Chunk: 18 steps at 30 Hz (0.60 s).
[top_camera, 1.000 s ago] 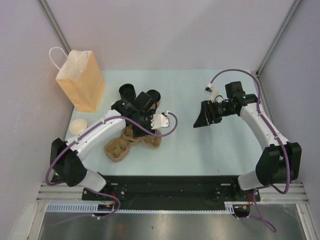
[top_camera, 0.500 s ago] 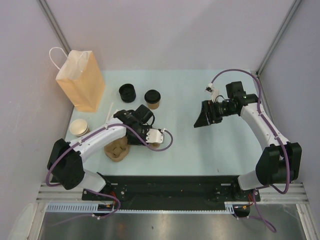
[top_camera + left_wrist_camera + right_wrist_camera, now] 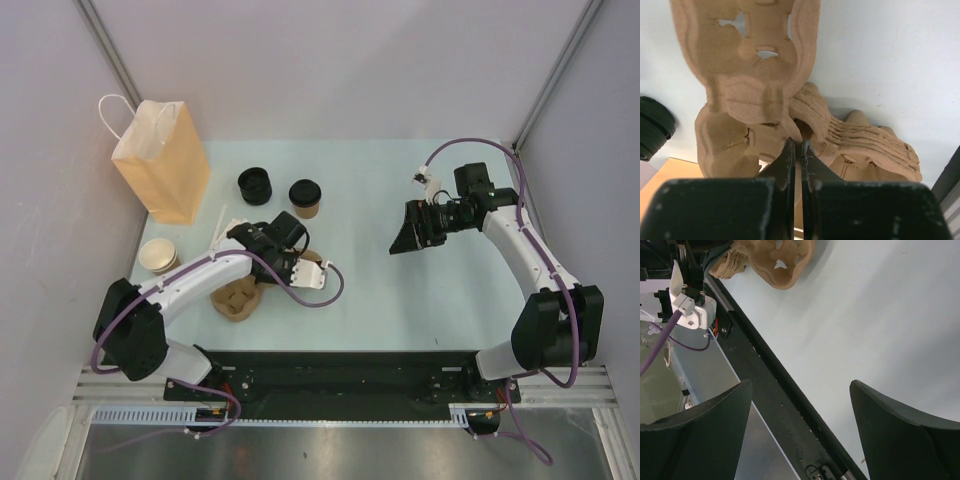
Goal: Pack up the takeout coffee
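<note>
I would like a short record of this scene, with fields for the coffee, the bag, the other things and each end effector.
coffee: takeout coffee, lidded, upright, not held
bag: paper bag, upright, far left
others: stack of black lids left of the coffee; lidless cup near the bag
carrier: pulp carrier, under the left arm
left end effector: shut, tips at the carrier's edge; grip unclear
right end effector: open, holding nothing

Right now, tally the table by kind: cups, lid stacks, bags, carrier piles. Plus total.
Cups: 2 (lidded takeout coffee, lidless tan cup)
Black lid stack: 1
Paper bag: 1
Pulp carrier pile: 1 (nested pieces can't be counted)
Total: 5
</note>
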{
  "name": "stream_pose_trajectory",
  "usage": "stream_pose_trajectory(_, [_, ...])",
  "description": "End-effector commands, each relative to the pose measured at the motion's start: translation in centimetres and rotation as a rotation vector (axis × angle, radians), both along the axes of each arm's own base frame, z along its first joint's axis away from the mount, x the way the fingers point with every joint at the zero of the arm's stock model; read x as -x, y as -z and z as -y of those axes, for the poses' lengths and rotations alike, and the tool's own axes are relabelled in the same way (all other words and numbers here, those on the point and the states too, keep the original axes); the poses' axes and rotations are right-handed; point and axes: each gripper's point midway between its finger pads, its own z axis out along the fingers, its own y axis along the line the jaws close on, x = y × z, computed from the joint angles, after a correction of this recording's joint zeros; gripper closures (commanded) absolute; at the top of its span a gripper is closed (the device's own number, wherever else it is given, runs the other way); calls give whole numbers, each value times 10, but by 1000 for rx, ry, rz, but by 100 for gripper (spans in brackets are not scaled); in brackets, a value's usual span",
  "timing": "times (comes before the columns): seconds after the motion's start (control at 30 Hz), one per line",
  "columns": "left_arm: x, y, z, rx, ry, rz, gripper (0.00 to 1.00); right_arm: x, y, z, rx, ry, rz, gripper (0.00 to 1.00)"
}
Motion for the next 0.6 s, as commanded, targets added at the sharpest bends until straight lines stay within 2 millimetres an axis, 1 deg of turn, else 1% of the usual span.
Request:
stream_pose_trajectory(0.0, [-15,-30,6,45,20,92,100,-1,-2,1,-9,-3,14,16])
stream_pose_trajectory(0.07, [-21,-45,9,71,24,131,100,-1,-2,1,-7,-4,16,16])
stream_pose_trajectory(0.23, [-42,-74,14,113,26,221,100,-2,-1,1,-5,-2,12,16])
stream_pose_trajectory(0.3, [-51,-78,11,110,24,243,100,-2,0,2,-5,-1,12,16])
stream_pose_trajectory(0.37, [-60,-85,13,122,30,267,100,-2,0,2,-4,0,9,16])
stream_pose_trajectory(0.5, [-72,-88,15,125,32,278,100,-3,0,3,-1,6,12,16])
stream_pose_trajectory(0.57, [-82,-90,17,133,42,312,100,-3,1,3,-2,5,7,16])
